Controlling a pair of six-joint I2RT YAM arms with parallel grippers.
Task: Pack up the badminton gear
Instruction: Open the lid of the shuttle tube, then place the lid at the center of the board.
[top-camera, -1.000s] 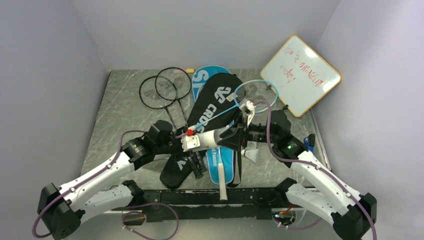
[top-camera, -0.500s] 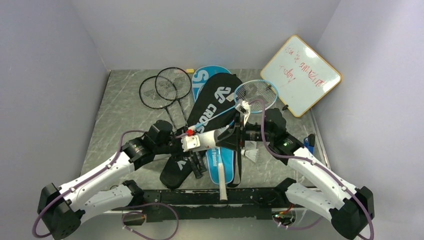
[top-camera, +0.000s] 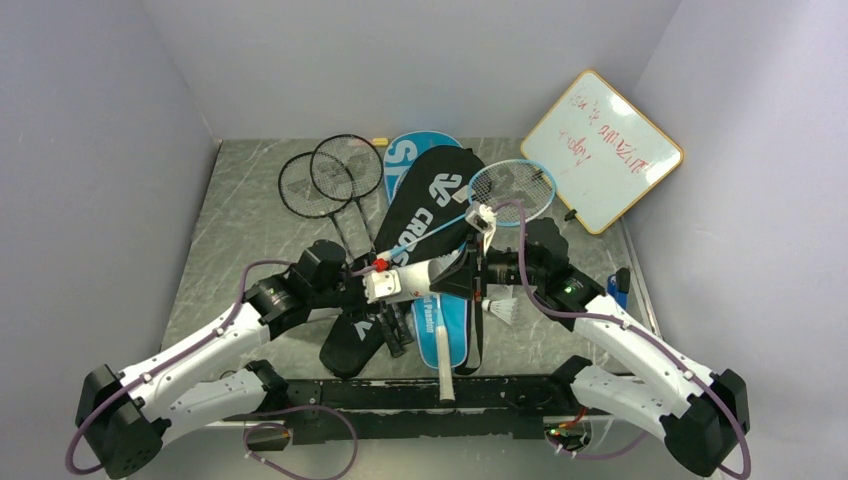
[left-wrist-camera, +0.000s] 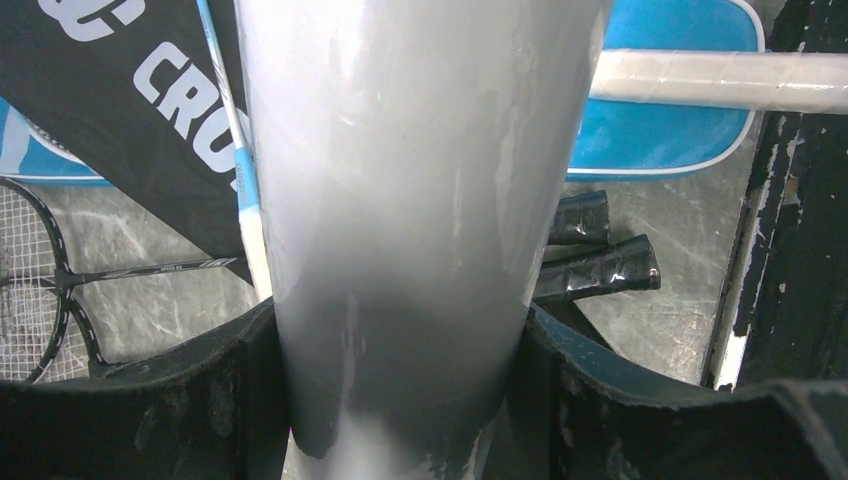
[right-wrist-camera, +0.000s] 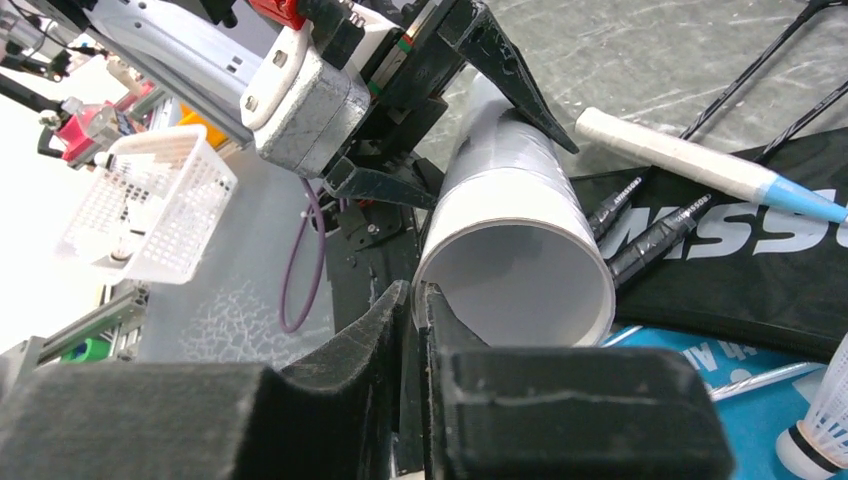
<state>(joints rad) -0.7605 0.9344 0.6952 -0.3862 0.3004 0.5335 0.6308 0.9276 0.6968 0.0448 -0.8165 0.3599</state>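
Left tool (left-wrist-camera: 395, 375) is clamped around the white cardboard tube (left-wrist-camera: 400, 150), holding it above the black cover (left-wrist-camera: 150, 90) and the bench (left-wrist-camera: 650, 300). At the tube's open end my right tool (right-wrist-camera: 420, 320) is nearly closed, seemingly nipping the rim, though that view is cramped.

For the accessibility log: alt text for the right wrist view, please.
Open-ended white cardboard tube, clamped by the left tool, fills the centre; the right tool is almost closed at its rim. Behind lie black racket grips and a black cover.
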